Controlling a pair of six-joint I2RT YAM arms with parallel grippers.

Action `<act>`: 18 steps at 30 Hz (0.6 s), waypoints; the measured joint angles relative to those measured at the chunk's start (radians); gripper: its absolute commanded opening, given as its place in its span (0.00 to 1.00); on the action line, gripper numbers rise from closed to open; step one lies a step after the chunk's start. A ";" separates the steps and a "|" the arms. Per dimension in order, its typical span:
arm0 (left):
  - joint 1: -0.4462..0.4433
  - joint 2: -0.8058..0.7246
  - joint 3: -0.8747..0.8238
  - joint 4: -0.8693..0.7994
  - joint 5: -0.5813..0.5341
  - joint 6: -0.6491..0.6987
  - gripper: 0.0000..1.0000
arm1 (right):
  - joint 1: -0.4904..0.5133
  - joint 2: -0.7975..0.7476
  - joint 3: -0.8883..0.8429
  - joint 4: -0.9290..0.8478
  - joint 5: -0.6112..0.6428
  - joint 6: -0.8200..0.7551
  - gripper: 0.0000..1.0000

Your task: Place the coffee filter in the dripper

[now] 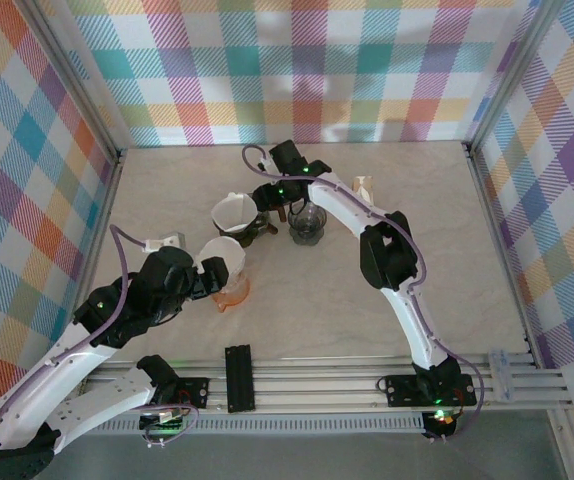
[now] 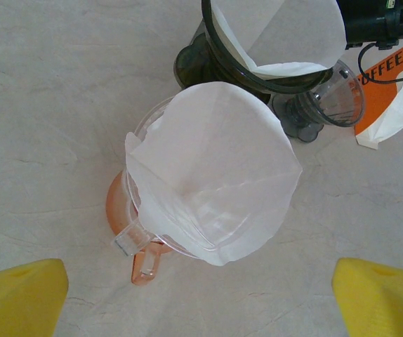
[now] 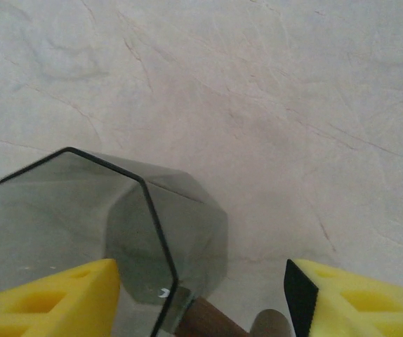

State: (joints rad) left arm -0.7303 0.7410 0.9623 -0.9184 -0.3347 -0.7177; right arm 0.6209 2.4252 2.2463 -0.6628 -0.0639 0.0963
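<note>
While wide-jawed, left gripper (image 2: pixel 201 303) above filter (image 2: pixel 212 168) in clear dripper (image 2: pixel 130 239).

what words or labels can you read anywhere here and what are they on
"OFFEE": white capitals on the orange panel of the paper packet in the left wrist view. A black cable crosses where any earlier letter would be.
In the top view the packet is too small to read.

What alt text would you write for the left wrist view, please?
A white coffee filter sits in a clear dripper on a pale table. The open left tool's yellow fingertips show at the bottom corners.
</note>
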 measured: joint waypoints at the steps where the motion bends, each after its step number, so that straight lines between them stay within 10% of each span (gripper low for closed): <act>1: 0.000 0.000 0.000 0.000 0.000 0.000 0.97 | 0.000 0.000 0.002 -0.002 0.006 -0.001 0.59; 18: 0.000 0.000 0.000 0.000 0.000 0.000 0.97 | 0.000 0.001 0.015 -0.005 0.066 -0.003 0.25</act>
State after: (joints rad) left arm -0.7303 0.7410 0.9619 -0.9188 -0.3347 -0.7181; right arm 0.6209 2.4260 2.2612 -0.6678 0.0025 0.0933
